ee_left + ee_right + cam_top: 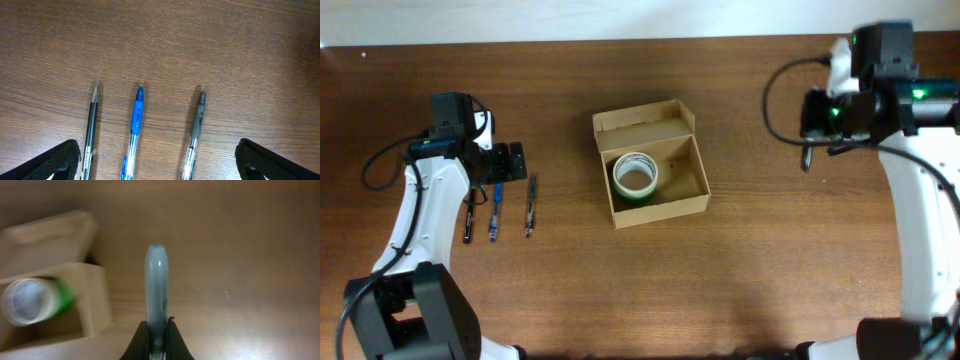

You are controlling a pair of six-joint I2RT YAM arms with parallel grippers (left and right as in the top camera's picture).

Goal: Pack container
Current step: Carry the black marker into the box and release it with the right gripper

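Brown cardboard box [660,211] at mid-worktop [770,280], lid flap open on the far side, roll of tape [636,177] inside against its left wall. Right end effector [807,152] well apart to the box's right, closed tight on a pale slim object [156,285], too blurred to name. Left end effector [508,160] well apart to the box's left, spread wide, gripping nothing, above a black pen [90,130], blue pen [136,117] and grey pen [197,120] lying side by side.
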